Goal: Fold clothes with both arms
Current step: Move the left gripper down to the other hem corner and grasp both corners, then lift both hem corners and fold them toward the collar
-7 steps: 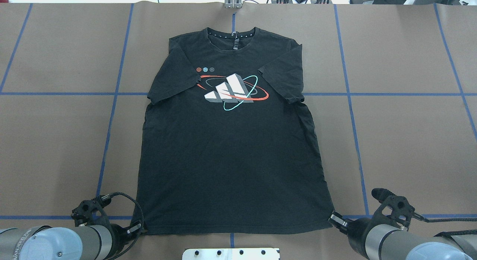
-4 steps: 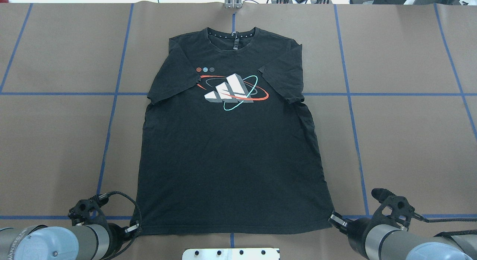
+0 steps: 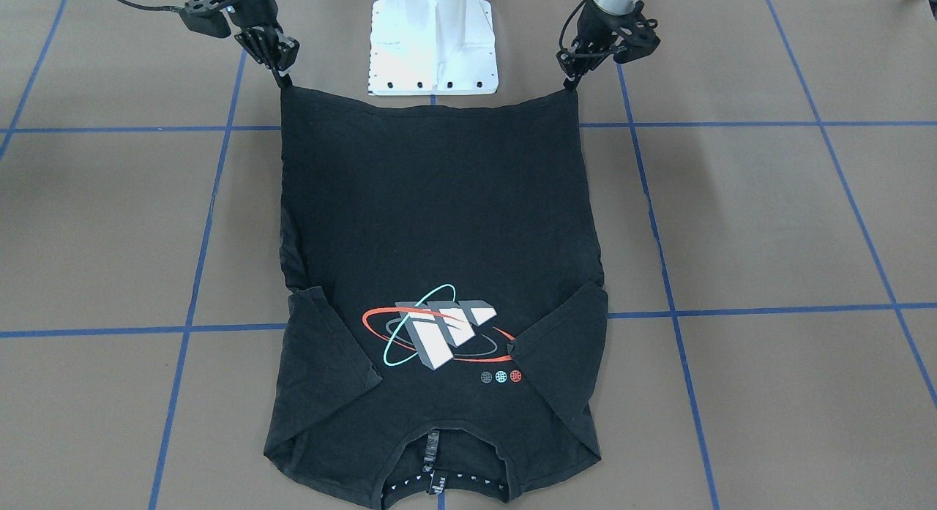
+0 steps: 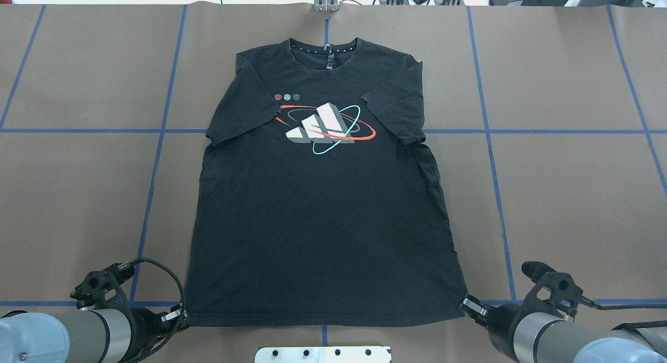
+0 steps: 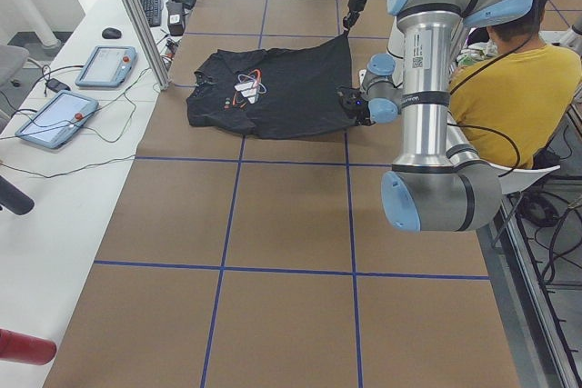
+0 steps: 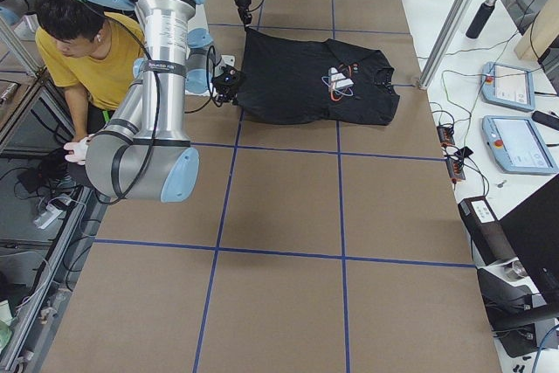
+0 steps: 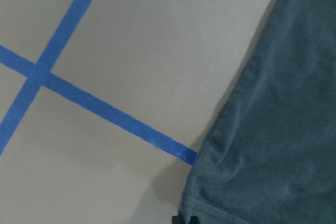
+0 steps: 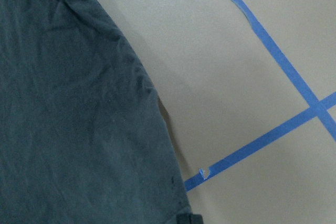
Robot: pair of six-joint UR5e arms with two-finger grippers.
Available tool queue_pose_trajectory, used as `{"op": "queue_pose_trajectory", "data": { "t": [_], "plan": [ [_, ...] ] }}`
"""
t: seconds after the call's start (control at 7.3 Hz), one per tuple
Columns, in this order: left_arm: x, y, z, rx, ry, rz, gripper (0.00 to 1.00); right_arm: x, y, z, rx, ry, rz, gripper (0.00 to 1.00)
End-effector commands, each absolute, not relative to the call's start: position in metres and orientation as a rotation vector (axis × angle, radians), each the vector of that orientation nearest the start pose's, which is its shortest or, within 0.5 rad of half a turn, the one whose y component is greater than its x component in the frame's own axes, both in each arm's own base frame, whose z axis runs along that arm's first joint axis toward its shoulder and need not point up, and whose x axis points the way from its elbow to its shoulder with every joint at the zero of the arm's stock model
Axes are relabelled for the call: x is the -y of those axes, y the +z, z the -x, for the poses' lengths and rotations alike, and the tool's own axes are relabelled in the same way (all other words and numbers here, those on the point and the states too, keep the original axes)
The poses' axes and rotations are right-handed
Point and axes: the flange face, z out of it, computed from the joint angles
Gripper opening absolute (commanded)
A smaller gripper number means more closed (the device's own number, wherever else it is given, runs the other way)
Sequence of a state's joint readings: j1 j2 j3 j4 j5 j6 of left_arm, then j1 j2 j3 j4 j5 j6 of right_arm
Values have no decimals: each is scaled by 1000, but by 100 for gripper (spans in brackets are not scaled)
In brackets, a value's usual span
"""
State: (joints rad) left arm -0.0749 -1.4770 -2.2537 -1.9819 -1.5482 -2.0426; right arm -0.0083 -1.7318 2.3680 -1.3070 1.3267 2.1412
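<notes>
Your left pincer (image 4: 174,317) has closed on T-shirt (image 4: 323,222) hem corner and lifted it. Right pincer (image 4: 471,307) unmoved. Both look clamped on hem corners. T-shirt flat on surface (image 4: 573,196) except for lifted hem end, hem nearest base plate, collar farthest. Hem now taut, so you look ready to fold.

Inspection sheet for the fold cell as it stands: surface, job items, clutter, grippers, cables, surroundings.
Surface: brown mat with a blue tape grid, flat.
Job's things: shirt spread out, hem end lifted, print up, collar away from the robot.
Clutter: nothing seen.
Grippers: left gripper and right gripper each at a hem corner, jaws shut on the shirt.
Cables: black cable loops off the left wrist, beside the hem.
Surroundings: person seated behind the robot; tablets on the side bench.
</notes>
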Motion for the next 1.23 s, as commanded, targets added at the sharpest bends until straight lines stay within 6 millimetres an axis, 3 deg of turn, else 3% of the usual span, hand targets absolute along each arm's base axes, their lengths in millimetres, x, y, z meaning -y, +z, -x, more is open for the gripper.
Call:
{"op": "queue_pose_trajectory", "data": {
  "t": [0.0, 0.55, 0.69, 0.82, 1.1],
  "plan": [
    [164, 290, -383, -1099, -535, 228, 0, 152, 317, 357, 951, 616, 77, 0],
    [159, 232, -338, -1222, -546, 329, 0, 151, 292, 308, 967, 595, 156, 0],
    [173, 225, -331, -1249, -576, 316, 0, 167, 289, 300, 971, 622, 174, 0],
    [195, 230, -336, -1253, -599, 259, 0, 183, 283, 298, 983, 602, 157, 0],
    [263, 225, -340, -1281, -571, 64, 0, 253, 241, 311, 935, 570, 50, 0]
  ]
}}
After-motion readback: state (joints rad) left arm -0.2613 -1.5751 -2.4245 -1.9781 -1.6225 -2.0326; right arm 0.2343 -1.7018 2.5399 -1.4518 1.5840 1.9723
